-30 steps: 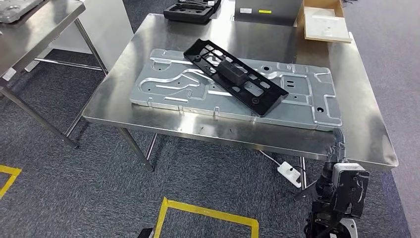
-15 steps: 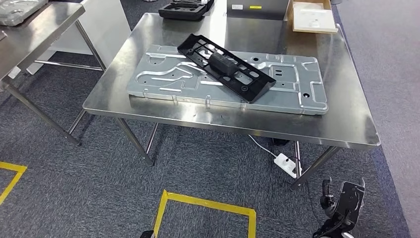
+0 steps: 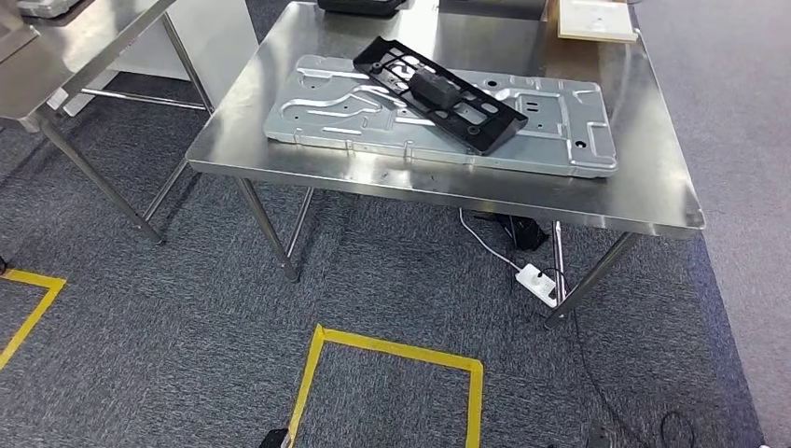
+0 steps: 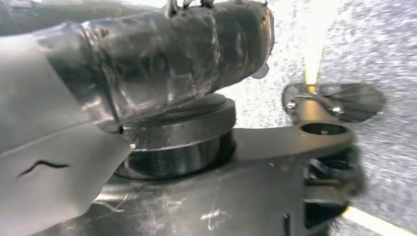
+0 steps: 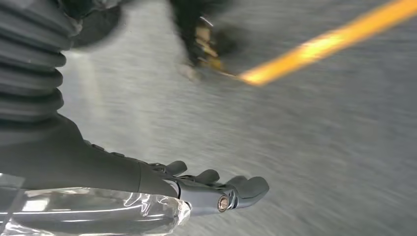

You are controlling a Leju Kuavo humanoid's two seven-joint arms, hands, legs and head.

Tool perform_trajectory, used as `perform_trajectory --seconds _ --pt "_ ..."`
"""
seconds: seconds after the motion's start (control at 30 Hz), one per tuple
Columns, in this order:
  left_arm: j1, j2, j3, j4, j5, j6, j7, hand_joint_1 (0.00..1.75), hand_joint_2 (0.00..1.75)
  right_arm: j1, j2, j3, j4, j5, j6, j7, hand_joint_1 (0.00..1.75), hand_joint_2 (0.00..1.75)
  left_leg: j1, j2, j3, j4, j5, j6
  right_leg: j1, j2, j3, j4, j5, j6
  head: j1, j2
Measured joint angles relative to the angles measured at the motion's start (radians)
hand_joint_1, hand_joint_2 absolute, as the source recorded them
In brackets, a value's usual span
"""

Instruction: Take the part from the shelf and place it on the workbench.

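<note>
Nearest, yellow floor tape (image 3: 392, 359) is marking a square outline on the grey carpet, with open carpet lying between it and the table legs. The right hand (image 5: 211, 189) is hanging over blurred carpet in the right wrist view, its fingers (image 5: 246, 187) lying side by side and stretched out, gripping nothing. The left wrist view is showing dark machine parts close up, so I cannot tell how the left hand is lying.

A white power strip (image 3: 539, 284) and its cable are lying on the floor under the tabletop's right side. The tabletop (image 3: 653, 191) is showing bare steel along its near and right edges. The black part (image 3: 438, 91) is resting diagonally on a large grey metal panel (image 3: 560, 140). A second steel table (image 3: 65, 56) is standing well apart at far left.
</note>
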Motion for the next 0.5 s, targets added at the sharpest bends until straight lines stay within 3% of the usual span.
perform_trajectory --seconds 0.07,0.1,0.17,0.23,0.3,0.33,0.37,0.43,0.5 --pt "0.0 0.001 0.0 0.0 -0.006 -0.008 0.001 0.0 0.0 -0.006 0.01 0.0 0.022 0.008 0.054 0.032 0.0 0.0 -0.002 0.0 -0.026 0.025 0.008 -0.012 0.002 0.003 0.062 -0.101 -0.032 -0.008 -0.003 0.0" --pt "-0.001 0.001 0.0 0.0 -0.009 -0.012 0.0 0.0 0.0 -0.007 0.016 0.0 0.03 0.014 0.079 0.035 0.0 0.0 -0.002 0.0 -0.033 0.03 0.013 -0.019 0.006 0.004 0.068 -0.121 -0.044 -0.016 -0.004 0.0" --pt "0.0 0.001 0.0 0.0 -0.014 -0.017 -0.004 0.0 0.0 -0.007 0.025 0.0 0.044 0.021 0.117 0.026 0.0 0.0 0.003 0.0 -0.042 0.034 0.015 -0.031 0.008 0.003 0.054 -0.124 -0.037 -0.036 -0.005 0.0" --pt "0.001 0.001 0.0 0.0 -0.015 -0.018 -0.006 0.0 0.0 -0.008 0.031 0.0 0.053 0.026 0.139 0.007 0.0 0.0 0.008 -0.002 -0.061 0.074 -0.037 -0.042 0.007 -0.002 0.036 -0.126 -0.022 -0.055 -0.007 0.0" --pt "0.001 0.001 0.0 0.0 -0.016 -0.017 -0.005 0.0 0.0 -0.01 0.034 0.0 0.06 0.035 0.152 -0.008 0.0 0.0 0.01 -0.003 -0.088 0.177 -0.128 -0.049 0.01 -0.008 0.017 -0.126 -0.004 -0.065 -0.011 0.0" --pt "0.001 0.001 0.0 0.0 -0.016 -0.017 -0.005 0.0 0.0 -0.01 0.034 0.0 0.064 0.041 0.155 -0.013 0.0 0.0 0.011 -0.003 -0.1 0.234 -0.156 -0.051 0.013 -0.013 0.007 -0.126 0.005 -0.067 -0.012 0.0" --pt "0.002 0.001 0.0 0.0 -0.014 -0.017 -0.009 0.0 0.0 -0.011 0.035 0.0 0.068 0.048 0.155 -0.016 0.0 0.0 0.011 -0.003 -0.101 0.275 -0.159 -0.05 0.015 -0.017 -0.005 -0.125 0.013 -0.068 -0.012 0.0" --pt "0.003 0.001 0.0 0.0 -0.01 -0.017 -0.025 0.0 0.0 -0.01 0.035 0.0 0.074 0.061 0.156 -0.018 0.0 0.0 0.01 -0.002 -0.075 0.284 -0.123 -0.045 0.019 -0.028 -0.024 -0.125 0.026 -0.068 -0.012 0.0" --pt "0.003 0.001 0.0 0.0 -0.01 -0.016 -0.044 0.0 0.0 -0.011 0.036 0.0 0.08 0.077 0.158 -0.014 0.0 0.0 0.005 0.007 0.001 0.193 -0.084 -0.035 0.021 -0.039 -0.032 -0.124 0.036 -0.066 -0.012 0.0"
